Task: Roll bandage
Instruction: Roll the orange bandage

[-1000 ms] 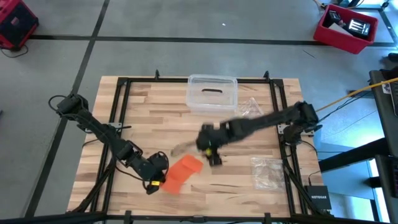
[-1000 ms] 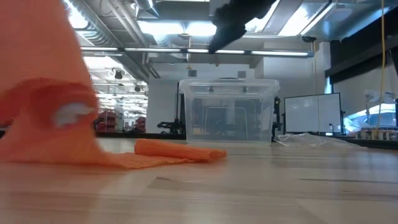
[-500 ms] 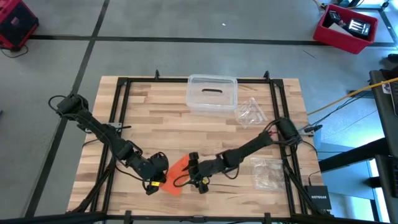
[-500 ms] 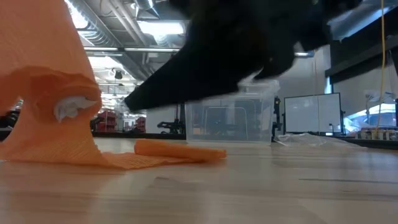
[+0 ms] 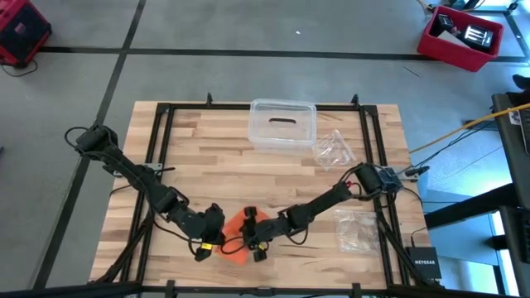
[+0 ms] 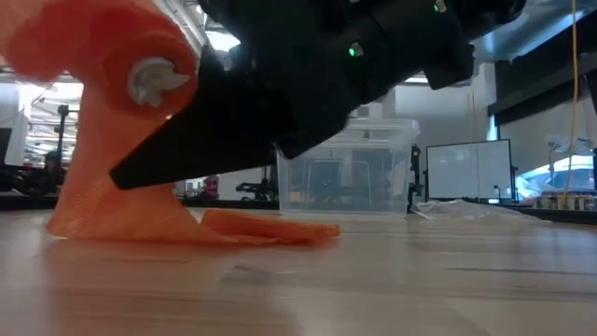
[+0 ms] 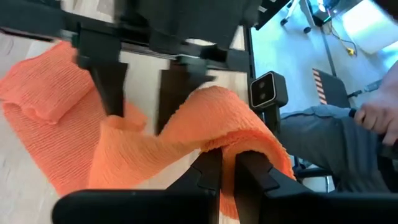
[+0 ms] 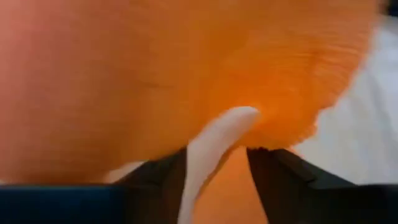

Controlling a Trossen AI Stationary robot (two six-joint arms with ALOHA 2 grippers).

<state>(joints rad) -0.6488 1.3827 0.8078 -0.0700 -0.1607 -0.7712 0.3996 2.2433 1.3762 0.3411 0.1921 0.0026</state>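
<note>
The bandage lies at the front centre of the table, between the two grippers. It is a bright orange strip of soft ribbed fabric, partly flat on the wood and partly lifted. In the low view the bandage rises from the table surface as a draped band, and its raised end is wound around a pale core. A folded section of the strip lies flat on the wood behind the raised part.

The left gripper is at the front left of the table, at the left edge of the bandage. In the left wrist view the left gripper is closed on a fold of the bandage, with the fabric draped over both fingers.

The right gripper reaches in from the right side of the table and meets the bandage on its right edge. In the right wrist view the right gripper is pressed up against the bandage, which fills nearly the whole view. Its fingers stand slightly apart with a pale strip between them. They do not yet grip the fabric.

A clear plastic box stands at the rear centre of the table. A crumpled clear bag lies just right of the box. A second clear bag lies near the front right corner.
</note>
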